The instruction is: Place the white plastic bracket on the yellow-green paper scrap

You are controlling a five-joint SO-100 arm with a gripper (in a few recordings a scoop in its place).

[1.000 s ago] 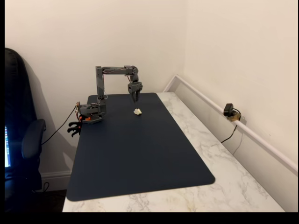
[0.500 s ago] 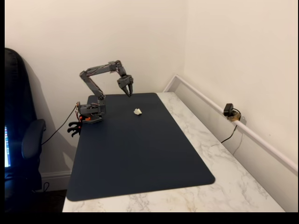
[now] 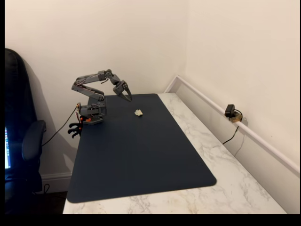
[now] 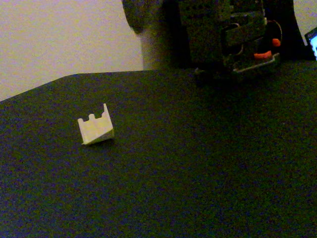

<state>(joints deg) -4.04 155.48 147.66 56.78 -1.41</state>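
The white plastic bracket (image 3: 138, 112) (image 4: 95, 130) rests on the dark blue mat (image 3: 141, 155) near its far end, with nothing touching it. The yellow-green paper scrap is not in sight in either view. My gripper (image 3: 127, 97) hangs in the air to the left of and behind the bracket, well apart from it and tilted down toward the mat. Its fingers look slightly parted and hold nothing. The arm is folded back over its base (image 3: 91, 115).
The mat lies on a marble table (image 3: 225, 155) set into a room corner. A small camera (image 3: 230, 112) sits by the right wall rail. A dark chair (image 3: 21, 141) stands off the table's left. The arm's base (image 4: 228, 34) rises to the left of the bracket.
The arm has drawn back from above the bracket, folding left and lower toward its base. The bracket has stayed where it was.
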